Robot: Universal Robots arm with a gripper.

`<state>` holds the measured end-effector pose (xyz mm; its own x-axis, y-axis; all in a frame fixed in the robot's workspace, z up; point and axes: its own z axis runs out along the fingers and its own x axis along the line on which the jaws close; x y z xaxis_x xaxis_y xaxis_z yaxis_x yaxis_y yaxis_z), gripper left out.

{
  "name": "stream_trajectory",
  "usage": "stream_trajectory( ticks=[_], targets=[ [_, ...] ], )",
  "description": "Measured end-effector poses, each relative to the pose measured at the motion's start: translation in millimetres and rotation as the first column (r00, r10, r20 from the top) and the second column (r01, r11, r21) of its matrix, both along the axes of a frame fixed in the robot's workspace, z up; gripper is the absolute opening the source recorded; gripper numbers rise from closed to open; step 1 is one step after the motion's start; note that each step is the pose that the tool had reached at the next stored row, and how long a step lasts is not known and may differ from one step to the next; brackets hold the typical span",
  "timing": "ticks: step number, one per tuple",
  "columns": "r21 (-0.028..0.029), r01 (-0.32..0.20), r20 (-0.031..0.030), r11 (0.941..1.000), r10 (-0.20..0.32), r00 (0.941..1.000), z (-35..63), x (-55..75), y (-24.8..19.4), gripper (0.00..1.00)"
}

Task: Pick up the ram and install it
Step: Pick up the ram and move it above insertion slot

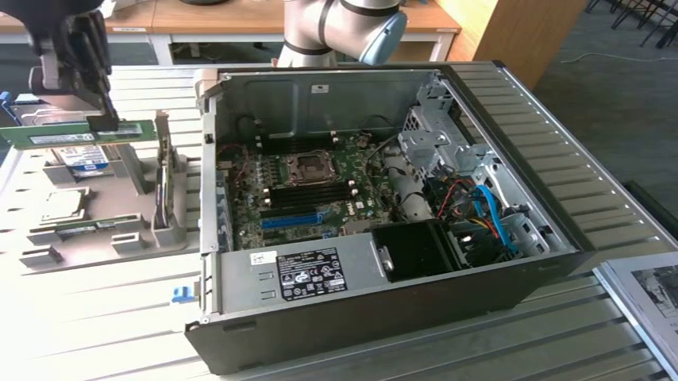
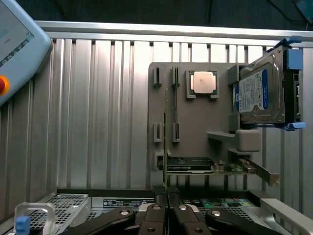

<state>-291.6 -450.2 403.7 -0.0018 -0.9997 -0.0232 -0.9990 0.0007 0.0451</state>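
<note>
Pinched narrow, the black two-finger gripper (image 1: 102, 119) has its jaws closed on the top edge of the ram (image 1: 63, 135), a long, thin green circuit-board stick with a pale label, holding it level and on edge. From where I stand, the stick hangs above the flat grey plastic parts holder (image 1: 95, 246), over the end of it opposite the one where a boxy silver hard drive with a blue-white label (image 1: 85, 159) stands upright. In the wrist view the gripper (image 2: 166, 196) holds the ram (image 2: 166, 137) edge-on, a thin line crossing the holder (image 2: 195, 127). Seated in that holder are the hard drive (image 2: 259, 95), a square silver processor chip (image 2: 203, 82) and a black expansion card (image 2: 190, 164). Just beside the holder, towards the exterior view's right, lies an open black computer case (image 1: 424, 302) with its green motherboard (image 1: 307, 186) exposed.
</note>
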Motion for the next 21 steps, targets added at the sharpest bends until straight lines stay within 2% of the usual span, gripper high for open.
stream_trajectory(
  ticks=[21],
  targets=[
    [0.0, 0.0, -0.0008, 1.0, 0.0, 1.0, 0.0, 36.5, 0.0, 0.12]
  ],
)
